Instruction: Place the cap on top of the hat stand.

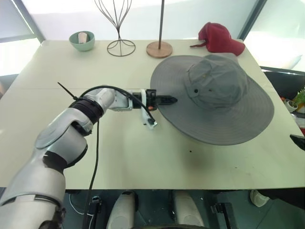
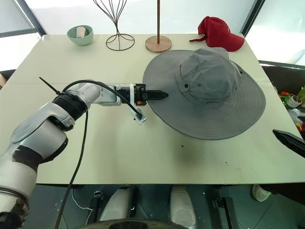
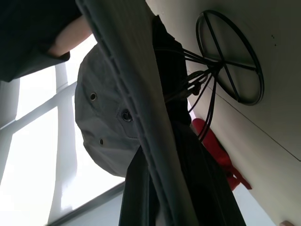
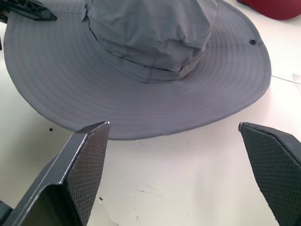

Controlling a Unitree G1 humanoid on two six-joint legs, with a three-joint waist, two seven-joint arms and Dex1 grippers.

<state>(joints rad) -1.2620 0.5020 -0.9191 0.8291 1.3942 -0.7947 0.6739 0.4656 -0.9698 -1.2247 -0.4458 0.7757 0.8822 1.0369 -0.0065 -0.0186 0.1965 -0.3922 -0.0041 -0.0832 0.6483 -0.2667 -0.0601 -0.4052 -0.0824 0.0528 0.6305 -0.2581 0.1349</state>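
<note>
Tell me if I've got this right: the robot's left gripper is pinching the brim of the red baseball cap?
Not quite. The left gripper is pinching the brim of the grey cap; the red baseball cap lies untouched at the table's far edge, as the right eye view shows.

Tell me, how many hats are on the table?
2. The big grey cap sits in the middle right of the table. The small red baseball cap lies at the far right edge behind it. None seem hidden.

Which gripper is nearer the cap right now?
Left. The left gripper is shut on the cap brim's edge; the right gripper is open, off its near edge, not touching.
</note>
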